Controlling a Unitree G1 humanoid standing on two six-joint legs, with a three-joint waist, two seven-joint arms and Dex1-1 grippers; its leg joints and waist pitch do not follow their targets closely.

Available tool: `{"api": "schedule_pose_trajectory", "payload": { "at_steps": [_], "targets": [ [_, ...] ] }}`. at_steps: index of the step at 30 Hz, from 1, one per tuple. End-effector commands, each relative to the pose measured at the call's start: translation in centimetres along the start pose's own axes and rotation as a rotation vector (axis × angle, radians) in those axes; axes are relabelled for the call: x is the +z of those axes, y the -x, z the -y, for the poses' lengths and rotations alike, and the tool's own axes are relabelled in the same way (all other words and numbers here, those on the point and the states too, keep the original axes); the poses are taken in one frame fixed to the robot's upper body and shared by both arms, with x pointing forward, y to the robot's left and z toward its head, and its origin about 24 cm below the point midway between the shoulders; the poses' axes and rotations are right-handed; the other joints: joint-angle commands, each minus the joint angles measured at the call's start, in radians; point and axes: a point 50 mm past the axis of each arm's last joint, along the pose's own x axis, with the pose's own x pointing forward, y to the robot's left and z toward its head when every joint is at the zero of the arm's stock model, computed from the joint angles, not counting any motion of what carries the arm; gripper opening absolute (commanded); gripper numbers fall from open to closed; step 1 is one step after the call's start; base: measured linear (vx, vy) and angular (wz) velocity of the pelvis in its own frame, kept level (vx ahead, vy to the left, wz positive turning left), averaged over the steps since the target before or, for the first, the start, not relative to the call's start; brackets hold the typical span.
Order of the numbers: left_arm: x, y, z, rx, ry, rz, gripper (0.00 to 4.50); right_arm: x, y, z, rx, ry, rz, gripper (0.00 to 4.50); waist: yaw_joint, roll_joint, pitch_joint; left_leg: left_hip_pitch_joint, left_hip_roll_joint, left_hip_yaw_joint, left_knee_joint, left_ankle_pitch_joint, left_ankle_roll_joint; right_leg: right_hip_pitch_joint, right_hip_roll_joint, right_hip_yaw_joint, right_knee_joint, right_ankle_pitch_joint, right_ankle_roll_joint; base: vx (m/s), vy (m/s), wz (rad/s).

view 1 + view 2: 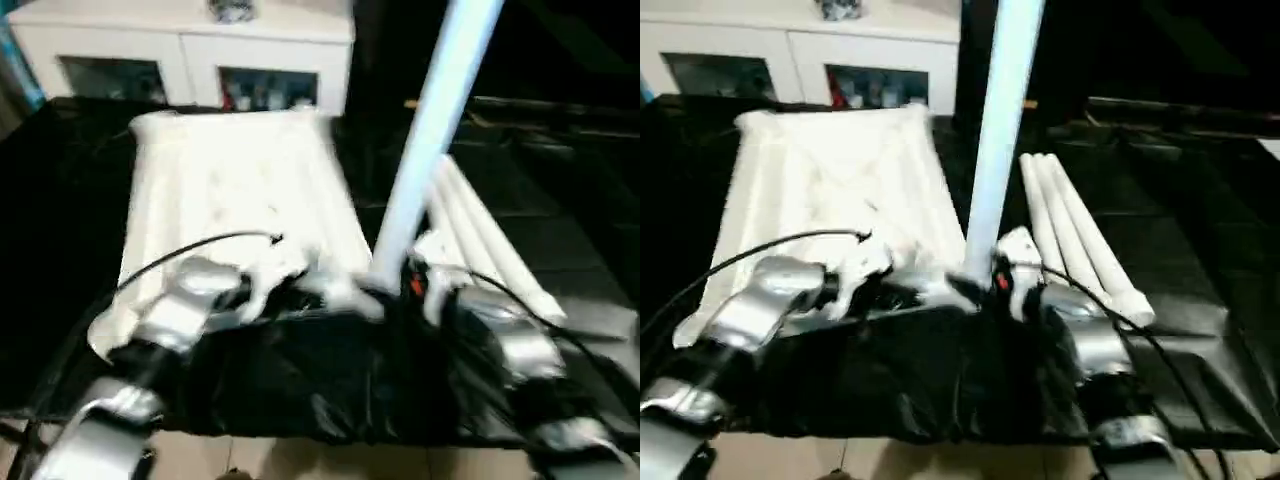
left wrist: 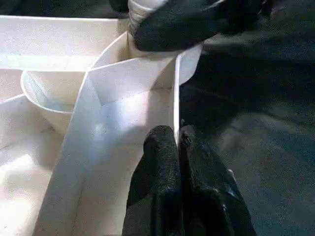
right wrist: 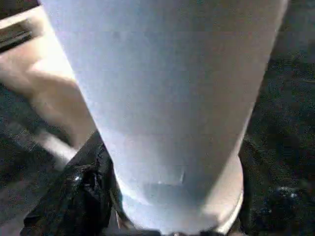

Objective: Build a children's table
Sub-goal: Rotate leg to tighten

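Tabletop work is at the leg-fitting step: the white plastic piece lies ribbed side up on the black-covered bench, and one white tubular leg stands nearly upright at its near right corner socket. The left pincer is pressed almost shut on a thin upright rib at the tabletop's edge, one black finger on each side of it, which looks like a steadying hold. Just beyond it, in the left wrist view, the right pincer sits dark against the socket wall, at the foot of the standing leg. The right wrist view looks along that leg, its round lower end seated in a rim; the black fingers seem to flank it, but whether they actually clamp it I cannot tell. Three more legs lie side by side on the bench, just right of the tabletop. Behind the bench stands a white glass-doored cabinet. My judgement is that the next move calls for turning this leg, letting go and regripping, to screw it in, keeping it square to the socket while the left side holds the tabletop from sliding, then reaching for one of the lying legs.
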Motion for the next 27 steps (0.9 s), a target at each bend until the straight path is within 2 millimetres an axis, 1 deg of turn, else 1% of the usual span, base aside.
{"api": "schedule_pose_trajectory", "payload": {
  "at_steps": [1, 2, 3, 4, 5, 6, 7, 10, 12, 13, 14, 15, 16, 18, 20, 21, 24, 25, 26, 27],
  "targets": [
    [2.8, -1.9, 0.6, 0.036, -0.005, 0.095, 0.00, -1.3, -1.9, -1.6, -0.067, -0.050, -0.049, 2.79, 0.002, 0.003, -0.055, 0.004, 0.060, -0.022, -0.074, -0.136, 0.008, 0.038, -0.097, 0.056, -0.087, -0.180, -0.218, 0.000, 0.000, 0.00],
    [3.1, -2.3, 0.8, 0.049, -0.004, 0.101, 0.00, -1.2, -2.2, -1.7, -0.099, -0.053, -0.040, 2.79, -0.001, 0.004, -0.055, 0.002, 0.061, -0.022, -0.074, -0.127, 0.008, 0.038, -0.097, 0.056, -0.086, -0.159, -0.222, 0.000, 0.000, 0.00],
    [3.1, -2.3, 0.8, 0.049, -0.004, 0.101, 0.00, -1.2, -2.2, -1.7, -0.099, -0.053, -0.040, 2.79, 0.000, 0.002, -0.058, 0.000, 0.058, -0.021, -0.072, -0.108, 0.017, 0.042, -0.093, 0.054, -0.082, -0.117, -0.227, 0.000, 0.000, 0.00],
    [3.3, -2.7, 1.1, 0.056, -0.008, 0.103, 0.00, -1.2, -2.6, -1.9, -0.118, -0.068, -0.028, 2.79, 0.001, 0.003, -0.059, 0.001, 0.059, -0.020, -0.070, -0.100, 0.023, 0.043, -0.094, 0.055, -0.079, -0.092, -0.231, 0.000, 0.000, 0.00],
    [3.5, -3.0, 1.4, 0.055, -0.012, 0.106, 0.00, -1.1, -2.9, -2.1, -0.122, -0.073, -0.016, 2.79, 0.001, 0.002, -0.061, -0.002, 0.058, -0.020, -0.069, -0.083, 0.036, 0.045, -0.093, 0.054, -0.075, -0.048, -0.238, 0.000, 0.000, 0.00],
    [3.6, -3.5, 1.9, 0.045, -0.021, 0.109, 0.00, -1.0, -3.3, -2.5, -0.116, -0.081, -0.002, 3.35, 0.002, 0.003, -0.061, -0.002, 0.058, -0.020, -0.069, -0.077, 0.041, 0.045, -0.092, 0.054, -0.074, -0.029, -0.241, 0.000, 0.000, 0.00],
    [3.6, -3.7, 2.1, 0.036, -0.024, 0.110, 0.00, -1.0, -3.5, -2.7, -0.108, -0.084, 0.005, 3.49, 0.002, 0.004, -0.063, -0.002, 0.058, -0.019, -0.067, -0.059, 0.059, 0.047, -0.093, 0.053, -0.070, 0.015, -0.254, 0.000, 0.000, 0.00],
    [3.3, -3.7, 2.3, 0.015, -0.033, 0.100, 0.00, -0.7, -3.5, -2.7, -0.092, -0.060, 0.014, 3.55, 0.002, 0.005, -0.061, -0.001, 0.059, -0.019, -0.067, -0.067, 0.070, 0.047, -0.092, 0.052, -0.071, 0.016, -0.259, 0.000, 0.000, 0.00],
    [3.1, -3.4, 2.2, 0.005, -0.043, 0.095, 0.00, -0.5, -3.3, -2.5, -0.077, -0.036, 0.020, 3.88, 0.001, 0.005, -0.060, 0.000, 0.060, -0.019, -0.069, -0.082, 0.067, 0.047, -0.092, 0.052, -0.073, -0.004, -0.258, 0.000, 0.000, 0.00],
    [2.9, -3.1, 2.1, -0.008, -0.051, 0.095, 0.00, -0.4, -3.1, -2.5, -0.031, -0.006, 0.025, 3.93, 0.002, 0.005, -0.060, 0.000, 0.059, -0.019, -0.068, -0.094, 0.067, 0.048, -0.093, 0.052, -0.075, -0.018, -0.257, 0.000, 0.000, 0.00],
    [2.9, -3.1, 2.1, -0.008, -0.051, 0.095, 0.00, -0.4, -3.1, -2.5, -0.031, -0.006, 0.025, 3.96, 0.001, 0.004, -0.060, -0.001, 0.059, -0.019, -0.068, -0.095, 0.068, 0.048, -0.093, 0.053, -0.075, -0.019, -0.256, 0.000, 0.000, 0.00],
    [2.7, -2.7, 2.1, -0.037, -0.058, 0.100, 0.00, -0.2, -2.7, -2.5, 0.040, 0.023, 0.025, 4.07, 0.001, 0.005, -0.059, -0.001, 0.059, -0.019, -0.069, -0.098, 0.068, 0.048, -0.093, 0.053, -0.076, -0.025, -0.255, 0.000, 0.000, 0.00],
    [2.7, -2.7, 2.1, -0.038, -0.059, 0.101, 0.00, -0.2, -2.7, -2.5, 0.043, 0.023, 0.026, 4.07, 0.001, 0.003, -0.060, -0.001, 0.058, -0.019, -0.067, -0.097, 0.071, 0.050, -0.092, 0.053, -0.075, -0.020, -0.255, 0.000, 0.000, 0.00],
    [2.1, -1.8, 2.2, -0.106, -0.094, 0.101, 0.00, 0.1, -1.6, -1.9, 0.159, 0.054, 0.024, 4.07, 0.004, 0.004, -0.060, -0.004, 0.060, -0.020, -0.066, -0.087, 0.088, 0.052, -0.094, 0.053, -0.074, 0.000, -0.257, 0.000, 0.000, 0.00],
    [1.8, -1.5, 2.2, -0.130, -0.103, 0.092, 0.00, 0.2, -1.0, -1.7, 0.208, 0.070, 0.016, 4.07, 0.001, 0.007, -0.060, -0.004, 0.061, -0.019, -0.066, -0.080, 0.098, 0.051, -0.092, 0.053, -0.069, 0.031, -0.265, 0.000, 0.000, 0.00],
    [1.6, -1.3, 2.2, -0.149, -0.104, 0.088, 0.00, 0.3, -0.6, -1.7, 0.252, 0.074, 0.009, 4.07, 0.001, 0.006, -0.059, -0.002, 0.062, -0.019, -0.067, -0.088, 0.100, 0.049, -0.092, 0.052, -0.071, 0.019, -0.269, 0.000, 0.000, 0.00],
    [1.3, -0.6, 2.2, -0.204, -0.115, 0.084, 0.00, 0.3, 0.6, -1.5, 0.373, 0.073, -0.031, 4.07, 0.004, 0.005, -0.059, -0.002, 0.061, -0.019, -0.066, -0.096, 0.105, 0.052, -0.092, 0.052, -0.074, -0.001, -0.272, 0.000, 0.000, 0.00],
    [1.2, -0.4, 2.2, -0.222, -0.112, 0.084, 0.00, 0.3, 1.1, -1.5, 0.419, 0.088, -0.053, 4.07, 0.005, 0.006, -0.058, -0.001, 0.063, -0.019, -0.066, -0.099, 0.105, 0.050, -0.093, 0.052, -0.074, -0.008, -0.272, 0.000, 0.000, 0.00],
    [1.1, -0.2, 2.2, -0.240, -0.109, 0.088, 0.00, 0.2, 1.5, -1.5, 0.460, 0.099, -0.076, 4.07, 0.010, 0.007, -0.058, 0.000, 0.064, -0.019, -0.066, -0.099, 0.104, 0.051, -0.092, 0.050, -0.074, -0.015, -0.271, 0.000, 0.000, 0.00],
    [0.9, 0.3, 2.2, -0.281, -0.097, 0.083, 0.00, 0.0, 2.2, -1.5, 0.534, 0.118, -0.118, 4.07, 0.011, 0.006, -0.058, -0.002, 0.065, -0.017, -0.066, -0.096, 0.104, 0.049, -0.091, 0.050, -0.072, -0.009, -0.276, 0.000, 0.000, 0.00]
  ]
}}
